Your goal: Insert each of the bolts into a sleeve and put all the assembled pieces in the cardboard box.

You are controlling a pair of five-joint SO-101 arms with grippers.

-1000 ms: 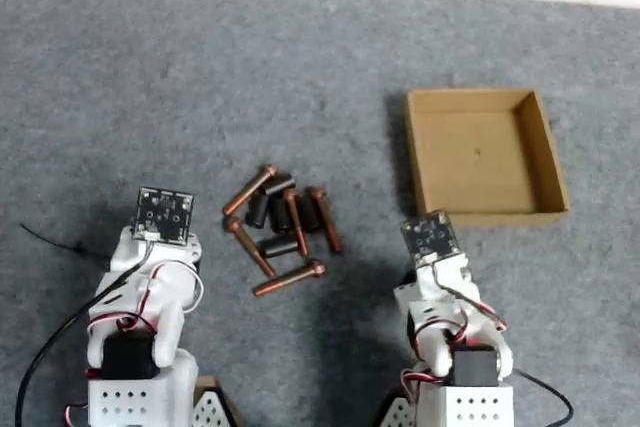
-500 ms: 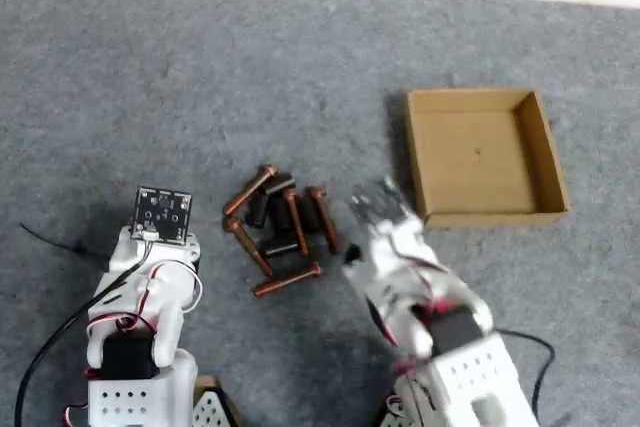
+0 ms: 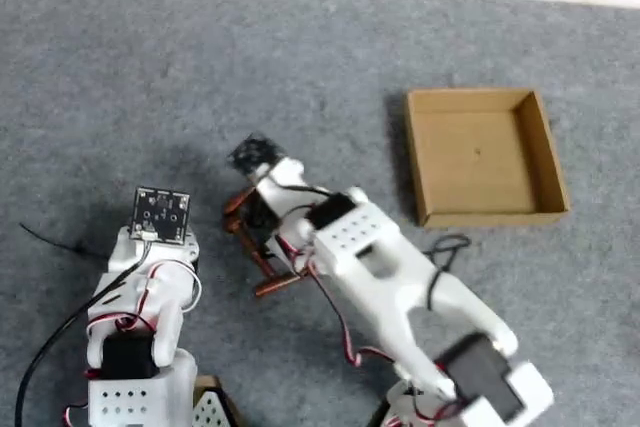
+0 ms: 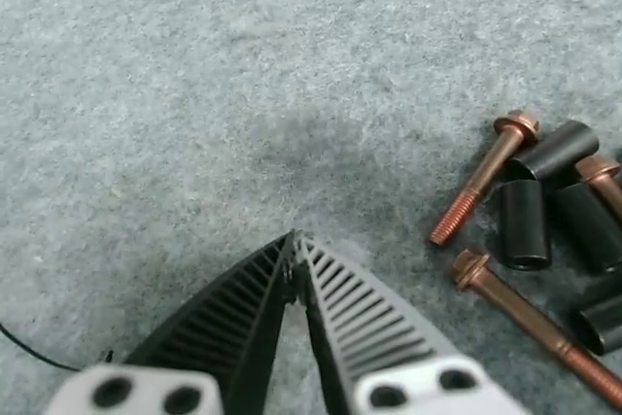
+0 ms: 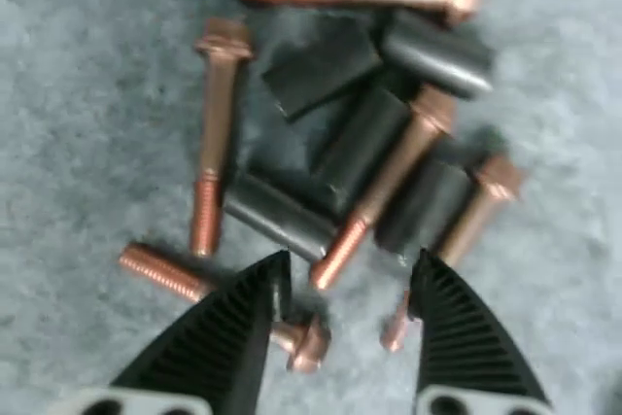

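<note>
Several copper bolts (image 5: 214,133) and black sleeves (image 5: 321,65) lie in a loose pile on the grey carpet. My right gripper (image 5: 352,264) hangs open just above the pile, one bolt (image 5: 384,182) and a sleeve (image 5: 282,216) lying in front of its fingertips. From above, the right arm (image 3: 345,237) covers most of the pile, leaving parts of a few bolts showing beside it. My left gripper (image 4: 294,240) is shut on nothing and rests over bare carpet to the left of the pile. A bolt (image 4: 481,177) and a sleeve (image 4: 525,224) lie some way off it. The cardboard box (image 3: 480,152) is empty.
The box sits at the right rear of the carpet, well apart from the pile. A black cable (image 3: 45,239) trails on the carpet at the left edge. Bare carpet stretches behind the pile and between it and the box.
The right arm has swung left from in front of the box and now stretches over the pile. The left arm has not moved.
</note>
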